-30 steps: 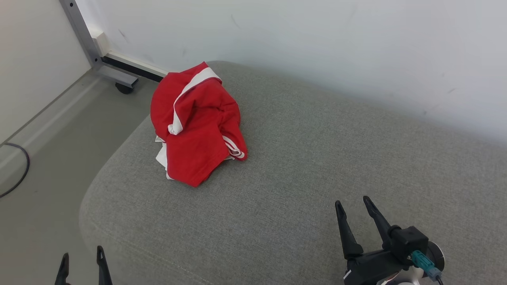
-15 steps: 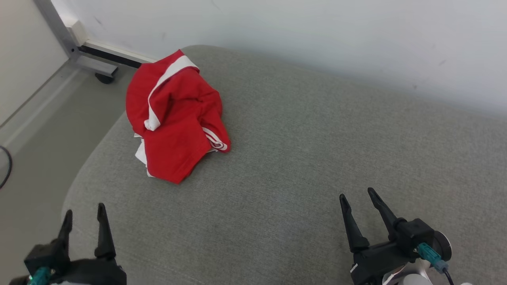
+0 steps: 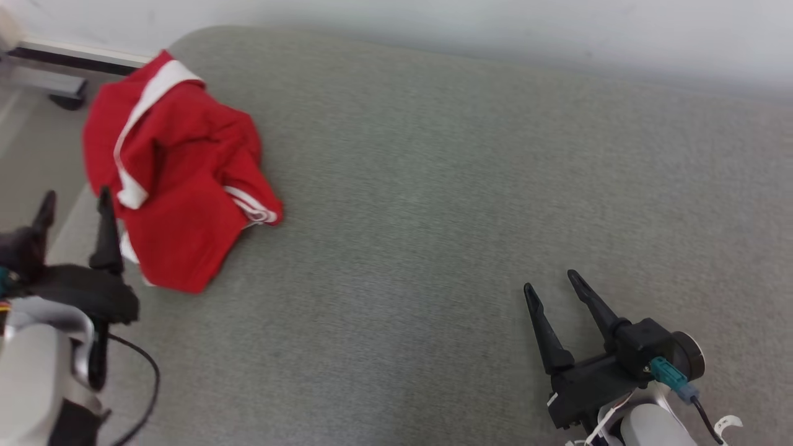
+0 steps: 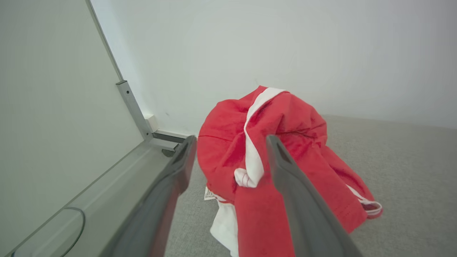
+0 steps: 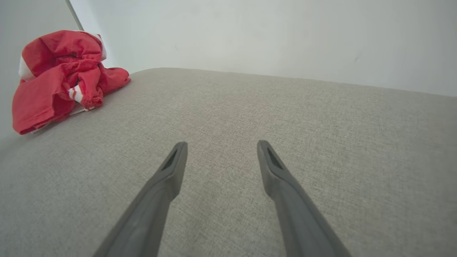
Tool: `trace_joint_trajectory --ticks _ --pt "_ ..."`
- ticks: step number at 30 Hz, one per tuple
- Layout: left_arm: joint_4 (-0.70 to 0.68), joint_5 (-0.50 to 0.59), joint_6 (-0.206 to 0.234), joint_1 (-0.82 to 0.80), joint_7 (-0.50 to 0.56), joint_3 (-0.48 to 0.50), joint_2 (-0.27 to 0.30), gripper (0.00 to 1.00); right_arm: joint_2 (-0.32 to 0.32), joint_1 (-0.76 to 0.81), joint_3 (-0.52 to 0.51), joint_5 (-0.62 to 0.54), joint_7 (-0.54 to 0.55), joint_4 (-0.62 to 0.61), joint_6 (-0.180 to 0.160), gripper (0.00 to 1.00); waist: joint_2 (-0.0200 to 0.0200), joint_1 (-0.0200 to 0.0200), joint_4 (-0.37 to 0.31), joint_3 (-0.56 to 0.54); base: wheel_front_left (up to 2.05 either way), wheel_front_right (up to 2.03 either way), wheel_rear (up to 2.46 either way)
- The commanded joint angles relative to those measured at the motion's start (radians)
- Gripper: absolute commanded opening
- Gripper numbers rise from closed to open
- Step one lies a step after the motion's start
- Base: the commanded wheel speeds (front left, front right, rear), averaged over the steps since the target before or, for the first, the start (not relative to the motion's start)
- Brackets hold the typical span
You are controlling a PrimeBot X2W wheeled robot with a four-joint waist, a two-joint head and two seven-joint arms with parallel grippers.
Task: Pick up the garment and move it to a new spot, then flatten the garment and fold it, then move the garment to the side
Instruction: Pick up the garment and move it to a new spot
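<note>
Head view: one red garment [image 3: 186, 186] with white bands, crumpled in a heap at the far left corner of the grey cushion [image 3: 433, 186], reaching to its rounded edge, with the floor [image 4: 107, 185] just beyond. Left gripper [image 3: 75, 197] just beside the heap on its near left side, fingers [image 4: 178, 167] spread fully apart and holding nothing. In the left wrist view, aimed at the white band in the middle of the heap; probably not touching the cloth, though hard to tell exactly. Right gripper [image 3: 550, 282] well apart from the garment, low over bare cushion at the near right, also wide open and empty. Possible trouble from here: catching only the top fold and dragging the rest over the edge down to the floor, owing to the place so near the corner. Also closing too low and pinching the cushion cover together with the cloth. Also a weak hold on such a thick, loose bundle, and so a slip during the lift. Counted: one garment, one cushion, two grippers with two fingers each, one metal frame [image 4: 134, 107] standing by the wall beyond the corner.
</note>
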Motion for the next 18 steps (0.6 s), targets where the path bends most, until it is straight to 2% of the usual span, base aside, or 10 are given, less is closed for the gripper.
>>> trace_joint_trajectory --ticks 1,10,12,16,17,18 --pt "0.044 -0.028 0.002 -0.044 0.005 -0.011 0.029 1.00 -0.005 -0.019 0.008 0.006 0.000 0.002 0.003 1.00 -0.0001 -0.0002 -0.079 0.065 0.00 0.00 0.00" --pt "0.257 -0.103 0.004 -0.175 0.036 -0.047 0.114 1.00 -0.009 -0.046 0.007 0.018 0.000 0.001 0.003 1.00 -0.0001 -0.0002 -0.178 0.124 0.00 0.00 0.00" --pt "0.286 -0.103 0.015 -0.188 0.033 -0.045 0.121 1.00 -0.013 -0.052 0.004 0.018 0.000 -0.002 0.003 1.00 -0.0001 -0.0002 -0.190 0.133 0.00 0.00 0.00" --pt "0.314 -0.091 0.065 -0.210 0.015 -0.037 0.132 1.00 -0.016 -0.056 0.000 0.026 0.000 -0.004 0.003 1.00 -0.0001 -0.0002 -0.208 0.150 0.00 0.00 0.00" --pt "0.315 -0.087 0.078 -0.215 0.012 -0.036 0.133 0.83 -0.016 -0.054 -0.003 0.026 0.000 -0.004 0.003 1.00 -0.0001 -0.0002 -0.209 0.153 0.00 0.00 0.00" --pt "0.310 -0.078 0.091 -0.220 0.006 -0.037 0.137 0.41 -0.015 -0.052 -0.005 0.026 0.000 -0.003 0.003 1.00 -0.0001 -0.0002 -0.210 0.155 0.00 0.00 0.00"
